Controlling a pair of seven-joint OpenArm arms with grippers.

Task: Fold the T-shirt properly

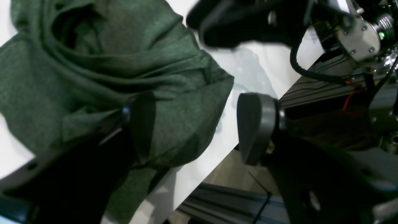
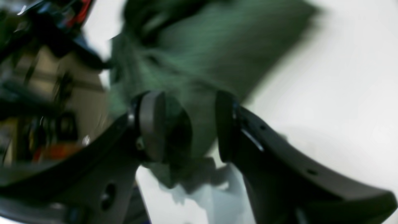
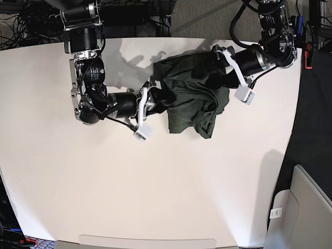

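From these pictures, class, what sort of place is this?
Probably a robotics lab: two black robot arms work a crumpled dark green knit T-shirt on a large white table, with cables and equipment behind it.

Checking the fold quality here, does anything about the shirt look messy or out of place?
Yes. The T-shirt is bunched in a rumpled heap near the table's far edge, with deep twisted folds rather than lying flat, between the left gripper and right gripper.

The white tabletop [image 3: 166,187] lies bare across its whole near half, giving wide passage there. At the far edge the bunched green T-shirt [image 3: 189,101] fills the space between the 2 arms, with the right claw [image 3: 155,98] and left claw [image 3: 218,65] crowding its sides.
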